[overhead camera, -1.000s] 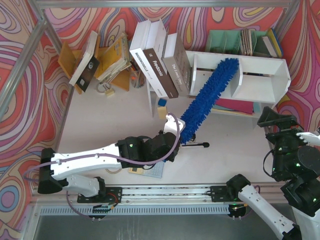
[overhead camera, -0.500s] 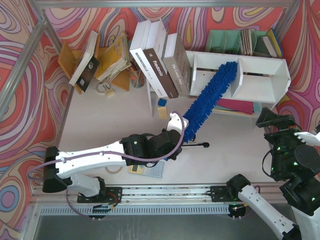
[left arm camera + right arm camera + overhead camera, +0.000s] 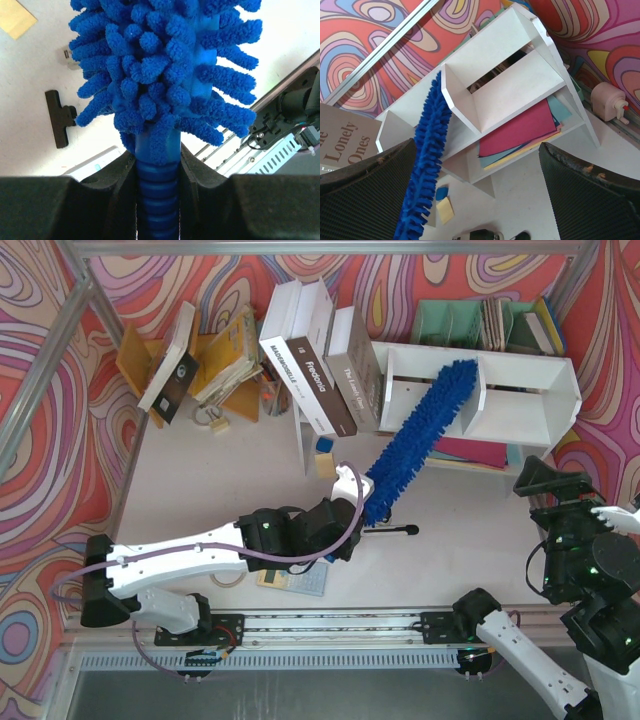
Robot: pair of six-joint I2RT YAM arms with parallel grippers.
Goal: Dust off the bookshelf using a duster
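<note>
The white bookshelf stands at the back right and also shows in the right wrist view. The fluffy blue duster slants up from my left gripper, and its tip rests in the shelf's left compartment beside the divider. My left gripper is shut on the duster's ribbed blue handle, just below the fluffy head. My right gripper hangs open and empty at the right of the table, looking at the shelf and the duster.
Large books lean against the shelf's left end. A green file organiser stands behind the shelf, and a yellow rack is at the back left. Coloured paper lies under the shelf. A black stapler and a calculator lie near my left wrist.
The duster's tip has swept a little within the left compartment, dipping and coming back. My left wrist shifted slightly towards the shelf. The right arm has barely moved.
</note>
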